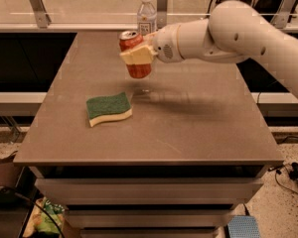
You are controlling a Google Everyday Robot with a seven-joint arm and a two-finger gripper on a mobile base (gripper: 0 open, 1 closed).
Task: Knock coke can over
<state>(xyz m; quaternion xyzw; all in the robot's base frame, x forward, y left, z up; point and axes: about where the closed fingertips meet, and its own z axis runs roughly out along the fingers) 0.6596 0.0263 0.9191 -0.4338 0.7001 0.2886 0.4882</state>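
The red coke can with a silver top is held in the air above the table, tilted slightly. My gripper is shut on its middle, cream fingers wrapped around it. The white arm reaches in from the right. The can's shadow falls on the table just below it.
A clear plastic water bottle with a white cap stands at the table's back edge, just behind the can. A green and yellow sponge lies on the table in front and to the left of the can. A railing runs behind the table.
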